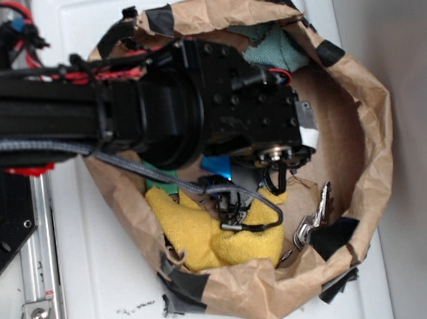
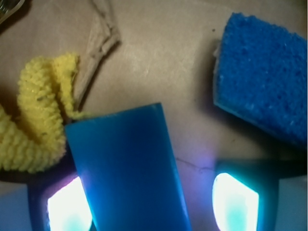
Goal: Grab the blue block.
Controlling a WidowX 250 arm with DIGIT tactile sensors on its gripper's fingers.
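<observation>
The blue block [image 2: 125, 163] is a smooth sky-blue slab lying on brown paper, and it reaches in between my fingers. My gripper [image 2: 151, 202] is open around it. The left pad [image 2: 67, 207] sits right beside the block's left edge. A strip of bare paper separates the right pad [image 2: 236, 202] from the block. In the exterior view only a small corner of the blue block [image 1: 218, 166] shows under the black arm, and the fingers there are mostly hidden.
A rough royal-blue slab [image 2: 267, 77] lies to the upper right and a yellow cloth [image 2: 33, 125] to the left. Everything sits inside a crumpled paper bag [image 1: 358, 118], along with a teal cloth [image 1: 271, 48], a green block edge [image 1: 160, 184] and a metal clip [image 1: 314, 222].
</observation>
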